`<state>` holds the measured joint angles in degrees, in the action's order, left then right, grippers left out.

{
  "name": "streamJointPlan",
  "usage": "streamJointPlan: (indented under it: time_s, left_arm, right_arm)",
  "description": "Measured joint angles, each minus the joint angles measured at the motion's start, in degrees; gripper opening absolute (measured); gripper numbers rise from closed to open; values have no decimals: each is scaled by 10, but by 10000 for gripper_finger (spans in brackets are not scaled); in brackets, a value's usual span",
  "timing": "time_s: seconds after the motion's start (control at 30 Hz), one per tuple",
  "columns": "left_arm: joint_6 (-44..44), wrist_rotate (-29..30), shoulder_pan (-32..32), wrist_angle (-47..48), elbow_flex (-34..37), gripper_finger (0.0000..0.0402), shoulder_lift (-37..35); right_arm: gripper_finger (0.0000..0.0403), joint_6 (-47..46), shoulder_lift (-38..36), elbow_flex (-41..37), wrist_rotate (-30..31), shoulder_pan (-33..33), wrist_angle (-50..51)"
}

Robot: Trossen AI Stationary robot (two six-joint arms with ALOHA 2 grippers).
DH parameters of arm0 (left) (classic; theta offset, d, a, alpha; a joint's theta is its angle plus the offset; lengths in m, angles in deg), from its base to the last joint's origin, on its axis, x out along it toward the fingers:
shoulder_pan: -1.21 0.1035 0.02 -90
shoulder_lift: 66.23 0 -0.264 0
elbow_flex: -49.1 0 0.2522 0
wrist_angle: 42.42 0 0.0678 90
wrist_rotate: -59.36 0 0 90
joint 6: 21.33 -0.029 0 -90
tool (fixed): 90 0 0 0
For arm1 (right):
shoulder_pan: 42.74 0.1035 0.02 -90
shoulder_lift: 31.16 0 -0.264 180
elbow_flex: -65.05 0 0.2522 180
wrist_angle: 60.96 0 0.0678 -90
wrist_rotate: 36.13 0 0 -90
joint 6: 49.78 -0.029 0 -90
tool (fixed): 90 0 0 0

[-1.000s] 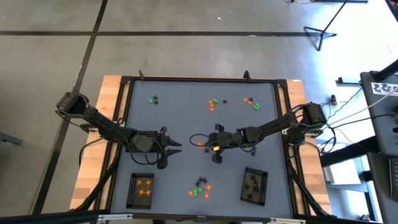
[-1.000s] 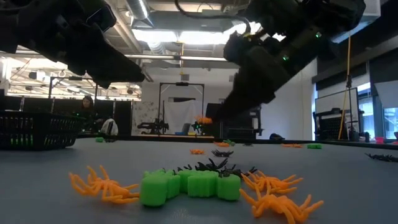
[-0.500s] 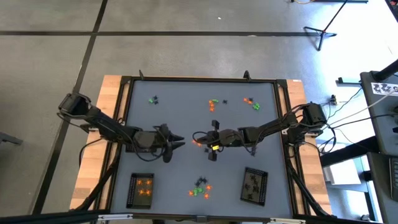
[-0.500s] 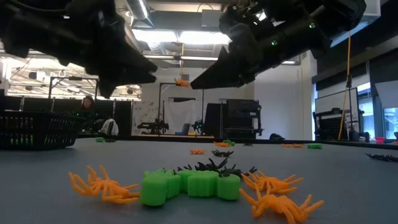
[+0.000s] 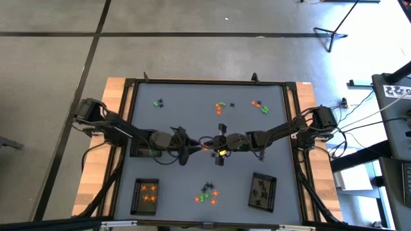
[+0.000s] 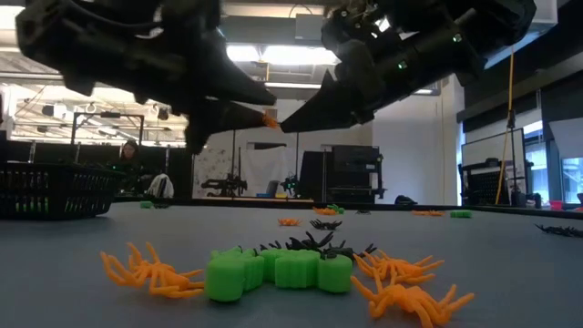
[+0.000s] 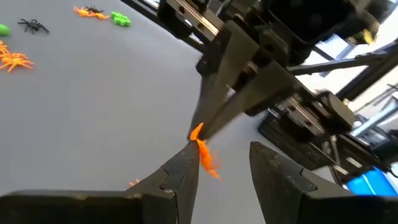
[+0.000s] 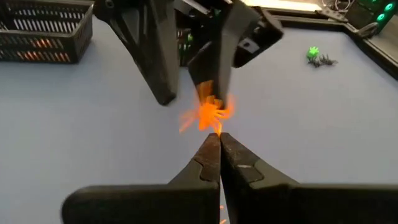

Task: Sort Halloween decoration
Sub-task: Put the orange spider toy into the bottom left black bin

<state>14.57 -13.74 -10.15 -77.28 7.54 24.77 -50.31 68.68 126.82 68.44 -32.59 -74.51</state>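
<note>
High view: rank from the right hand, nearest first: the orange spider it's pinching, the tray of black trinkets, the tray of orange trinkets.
1. The orange spider: pinched at the right hand tips, mid-table, with the left hand closing in from the other side.
2. The tray of black trinkets: front of the table, right side.
3. The tray of orange trinkets: front left, farthest.

Three black mesh trays (image 5: 146, 196) (image 5: 262, 191) on grey table (image 5: 192, 115).
</note>
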Motion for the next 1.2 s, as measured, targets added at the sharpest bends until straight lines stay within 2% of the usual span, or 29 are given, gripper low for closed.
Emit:
streamJointPlan:
  time_s: [0.17, 0.37, 0.47, 0.67, 0.77, 0.9, 1.0, 1.1, 1.2]
  left_arm:
    - [1, 0, 14, 3, -25, 135, 36]
    - [-1, 7, 17, 8, -26, 126, 39]
    - [-4, 7, 17, 15, -26, 98, 39]
    - [-32, -9, 17, 33, -26, 12, 39]
    - [-47, -41, 19, 60, -26, 7, 23]
    - [-92, -42, 18, 199, -26, 3, -57]
    - [-116, -43, -1, 371, -39, 2, -146]
    - [-123, -33, -50, 540, -76, 1, -225]
    - [-107, -15, -129, 669, -127, 1, -269]
  right_arm:
    - [0, 0, 0, 1, -1, 0, 7]
    - [0, 8, 0, 1, -1, 6, 10]
    - [0, 9, 0, 1, 0, 7, 10]
    - [5, 9, 0, 1, -18, 7, 18]
    - [23, 3, 0, 1, -49, 7, 18]
    - [70, -7, 0, 1, -46, 16, 26]
    - [110, -6, 0, 1, -40, 20, 28]
    - [140, -5, 0, 1, -30, 18, 30]
    - [157, -3, 0, 1, -11, 18, 30]
